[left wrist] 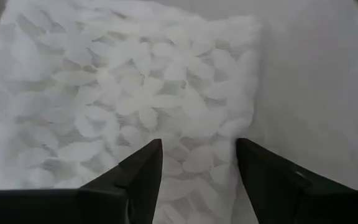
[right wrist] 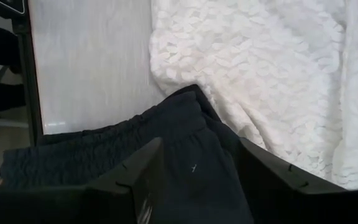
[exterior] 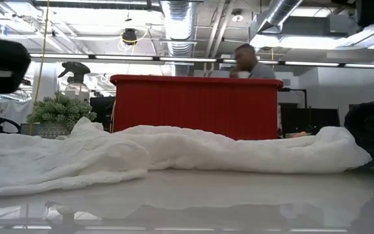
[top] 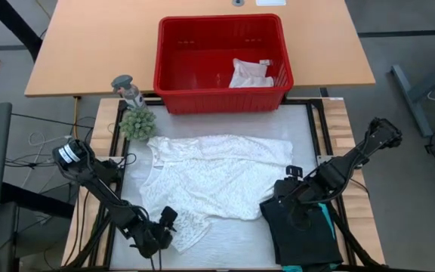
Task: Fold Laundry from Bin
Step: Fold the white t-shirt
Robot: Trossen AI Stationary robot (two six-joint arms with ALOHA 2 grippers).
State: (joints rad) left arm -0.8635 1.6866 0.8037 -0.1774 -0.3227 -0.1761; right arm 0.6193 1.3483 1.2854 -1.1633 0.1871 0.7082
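The left gripper (left wrist: 199, 163) hovers with jaws parted over the white lacy top's (top: 210, 177) near hem, gripping nothing. The right gripper (right wrist: 199, 158), also parted, sits over the black garment (top: 302, 230). Only the high view shows the top's long axis across the table, and a small white cloth (top: 249, 73) inside the red bin (top: 174, 79).

High view straight down over whole table (top: 225, 234); low view level at table height, facing red bin (exterior: 197, 107); both wrist views close above cloth; all share white lacy top (top: 217, 177)
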